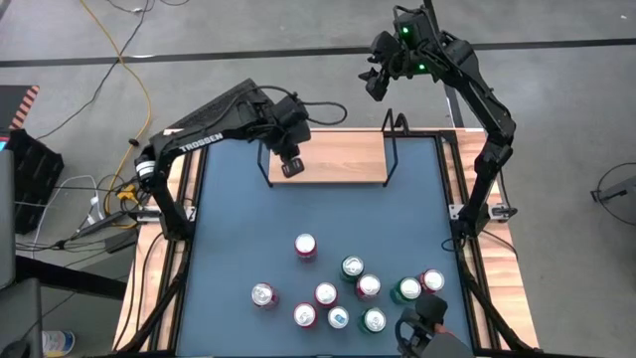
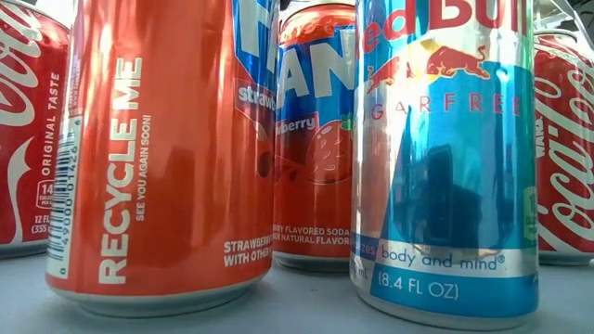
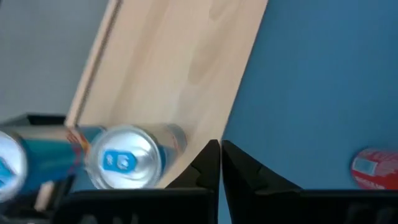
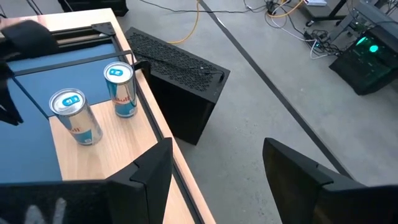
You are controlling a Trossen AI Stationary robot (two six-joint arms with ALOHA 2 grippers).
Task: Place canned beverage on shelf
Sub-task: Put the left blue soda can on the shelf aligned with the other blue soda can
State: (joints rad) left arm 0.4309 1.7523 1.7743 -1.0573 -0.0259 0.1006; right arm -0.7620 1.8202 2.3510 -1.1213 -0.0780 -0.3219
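Note:
The shelf (image 1: 338,159), a light-wood board with black wire ends, lies at the table's far middle. Two blue-and-silver cans (image 4: 74,118) (image 4: 121,90) stand upright on its left end, hidden under my left arm in the high view; the left wrist view shows them as well (image 3: 127,155). My left gripper (image 1: 291,164) (image 3: 221,162) hangs shut just above the shelf's left part, beside those cans, holding nothing. My right gripper (image 1: 378,80) (image 4: 217,180) is raised beyond the table's far right corner, open, nothing between its fingers. Several more cans (image 1: 343,288) stand upright on the table's near half.
A lone pink-topped can (image 1: 305,246) stands mid-table, apart from the near cluster. The low view is filled by close cans: a strawberry soda (image 2: 158,148), a blue energy drink (image 2: 445,158), colas at the sides. A black box (image 4: 180,81) and cables lie on the floor beyond the table.

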